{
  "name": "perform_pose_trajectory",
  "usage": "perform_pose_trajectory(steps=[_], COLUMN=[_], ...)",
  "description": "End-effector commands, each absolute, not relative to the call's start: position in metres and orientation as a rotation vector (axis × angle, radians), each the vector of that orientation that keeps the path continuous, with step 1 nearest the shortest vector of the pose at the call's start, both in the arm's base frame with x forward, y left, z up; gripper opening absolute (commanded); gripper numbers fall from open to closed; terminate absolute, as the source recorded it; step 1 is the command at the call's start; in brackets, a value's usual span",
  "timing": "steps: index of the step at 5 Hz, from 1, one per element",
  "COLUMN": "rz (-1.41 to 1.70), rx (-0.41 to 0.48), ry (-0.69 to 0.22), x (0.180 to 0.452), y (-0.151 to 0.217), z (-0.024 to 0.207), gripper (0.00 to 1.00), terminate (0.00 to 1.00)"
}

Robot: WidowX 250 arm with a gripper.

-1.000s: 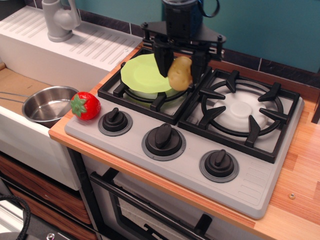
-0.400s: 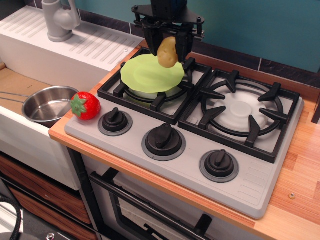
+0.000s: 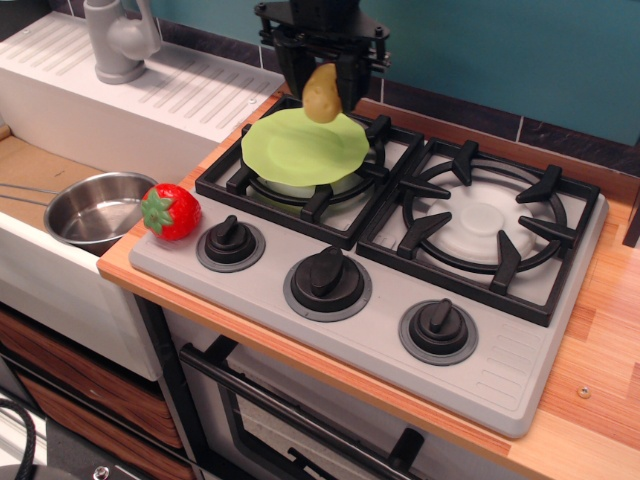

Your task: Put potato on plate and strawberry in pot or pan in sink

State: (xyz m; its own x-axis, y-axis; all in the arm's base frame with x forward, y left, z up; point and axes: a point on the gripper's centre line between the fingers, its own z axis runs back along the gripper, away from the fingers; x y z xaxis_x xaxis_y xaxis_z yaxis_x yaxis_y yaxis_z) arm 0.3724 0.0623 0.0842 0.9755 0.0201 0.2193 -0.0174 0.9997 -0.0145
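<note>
The pincer (image 3: 322, 88) hung above the far edge of the plate (image 3: 300, 150), its black fingers clamped on the potato (image 3: 322, 93), which sat between them, clear of the plate's surface. The plate lay on the left burner grate (image 3: 310, 175) of the stove. The strawberry (image 3: 170, 212) stood at the stove's front left corner, just beside the pan (image 3: 95, 210), which rested in the sink (image 3: 50, 270) next to the counter (image 3: 600, 330). The tap (image 3: 120, 38) stood on the drainboard (image 3: 150, 85) behind.
</note>
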Motion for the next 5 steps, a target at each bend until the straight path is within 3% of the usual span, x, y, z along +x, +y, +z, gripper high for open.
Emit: perform_pose_trajectory(steps=[1, 2, 5], rz=[0.018, 0.037, 0.015], rx=[-0.003, 0.000, 0.008], ry=[-0.260, -0.248, -0.234], x=[0.376, 0.372, 0.352], y=[0.064, 0.054, 0.056], z=[0.102, 0.102, 0.120], gripper=[0.00, 1.00, 1.00], terminate=[0.00, 0.00, 0.00])
